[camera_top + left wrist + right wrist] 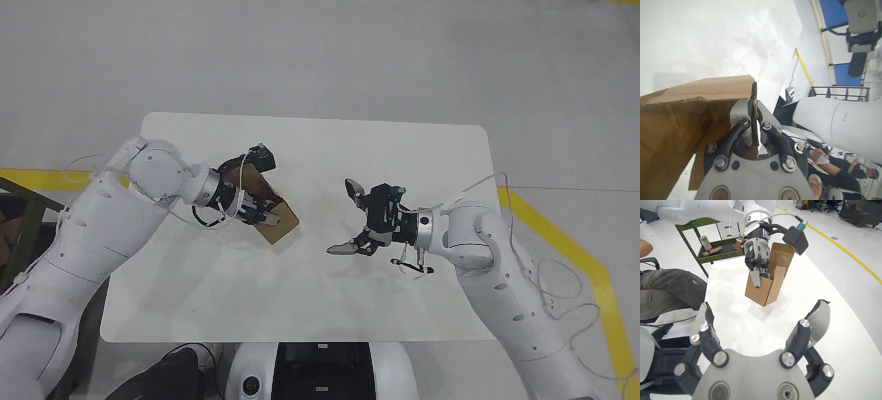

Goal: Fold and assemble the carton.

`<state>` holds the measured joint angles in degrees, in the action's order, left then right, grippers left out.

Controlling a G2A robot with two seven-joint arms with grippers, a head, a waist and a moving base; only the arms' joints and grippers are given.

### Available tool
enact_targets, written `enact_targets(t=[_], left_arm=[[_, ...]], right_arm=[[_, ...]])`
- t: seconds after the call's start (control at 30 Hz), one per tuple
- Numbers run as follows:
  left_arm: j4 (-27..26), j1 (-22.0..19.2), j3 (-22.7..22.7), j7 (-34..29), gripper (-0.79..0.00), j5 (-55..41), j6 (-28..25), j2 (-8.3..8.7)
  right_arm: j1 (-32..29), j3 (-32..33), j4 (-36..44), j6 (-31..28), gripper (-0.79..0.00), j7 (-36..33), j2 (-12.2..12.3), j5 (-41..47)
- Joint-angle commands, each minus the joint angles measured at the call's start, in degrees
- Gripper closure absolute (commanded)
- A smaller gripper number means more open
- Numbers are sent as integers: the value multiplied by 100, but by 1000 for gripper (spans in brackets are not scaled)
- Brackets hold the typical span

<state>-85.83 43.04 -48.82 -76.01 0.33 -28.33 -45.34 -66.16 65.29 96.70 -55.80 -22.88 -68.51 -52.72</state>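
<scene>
Left gripper [761, 279] clamps the open carton's [761, 292] wall; the spread-open right gripper [343, 218] waits well apart to its right, facing it.

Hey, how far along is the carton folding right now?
Done: the carton is opened up into a box shape. In hand: the left gripper is shut on one wall's edge, holding it tilted over the table; the right gripper is open and apart from it. Left: the upper flaps stand unfolded, so closing remains.
</scene>
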Motion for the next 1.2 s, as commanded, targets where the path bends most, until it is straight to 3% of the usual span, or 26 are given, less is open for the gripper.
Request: enact_targets(t=[0.0, 0.33, 0.53, 0.57, 0.6, 0.63, 0.67, 0.93, 1.17], left_arm=[[-153, 98, 57, 172, 0, 448, -158, 7], [-1018, 496, 462, 1338, 0, 2635, -153, -75], [-1250, 672, 694, 1855, 0, 3655, -138, -139], [-1269, 688, 712, 1904, -77, 3730, -135, -148], [-1285, 702, 725, 1940, -252, 3786, -126, -155], [-1310, 711, 737, 1950, -360, 3826, -117, -163], [-1338, 718, 743, 1962, -785, 3839, -111, -170], [-1477, 742, 642, 1948, -785, 3448, -84, -197], [-1577, 875, 167, 2150, -785, 2705, -156, -111]], right_arm=[[-111, 96, 73, -20, -785, 33, 32, -53], [-572, 434, 379, -10, -785, 503, 146, -305], [-783, 496, 397, -56, -785, 811, 186, -436], [-814, 501, 404, -65, -785, 852, 193, -457], [-843, 507, 410, -71, -785, 898, 199, -469], [-870, 515, 411, -80, -785, 937, 205, -488], [-897, 519, 408, -91, -785, 976, 211, -505], [-1011, 566, 362, -132, -785, 1246, 254, -569], [-1095, 673, 405, -99, -785, 1407, 297, -561]])
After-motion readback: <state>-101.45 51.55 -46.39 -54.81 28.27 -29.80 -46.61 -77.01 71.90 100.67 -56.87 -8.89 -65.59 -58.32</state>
